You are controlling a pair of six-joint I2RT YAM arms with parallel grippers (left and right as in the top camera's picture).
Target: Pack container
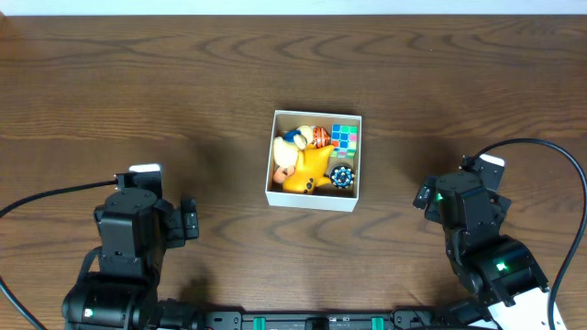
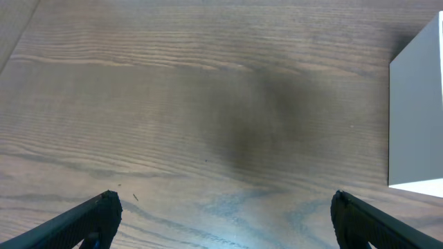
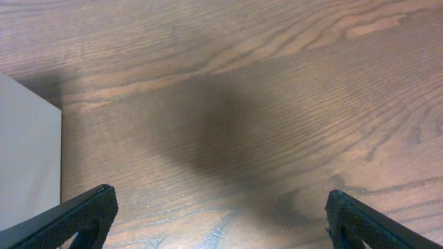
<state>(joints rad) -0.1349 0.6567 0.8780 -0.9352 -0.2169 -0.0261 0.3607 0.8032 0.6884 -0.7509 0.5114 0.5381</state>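
Observation:
The container (image 1: 312,200), a square white-walled box, sits mid-table. It holds a yellow soft toy (image 1: 307,170), an orange-and-white toy (image 1: 318,137), a coloured puzzle cube (image 1: 345,137) and a blue-and-black ball (image 1: 342,177). My left gripper (image 2: 223,200) hovers open over bare wood to the left of the box. The box's white wall (image 2: 417,117) shows at the right edge of the left wrist view. My right gripper (image 3: 221,197) is open over bare wood on the box's right. The box wall (image 3: 28,159) is at the left edge of the right wrist view. Nothing lies between either pair of fingers.
The dark wooden table (image 1: 138,82) stretches around the box. The left arm's body (image 1: 128,234) stands at the front left. At the front right stands the right arm's body (image 1: 477,229). Black cables (image 1: 550,151) loop beside both arms.

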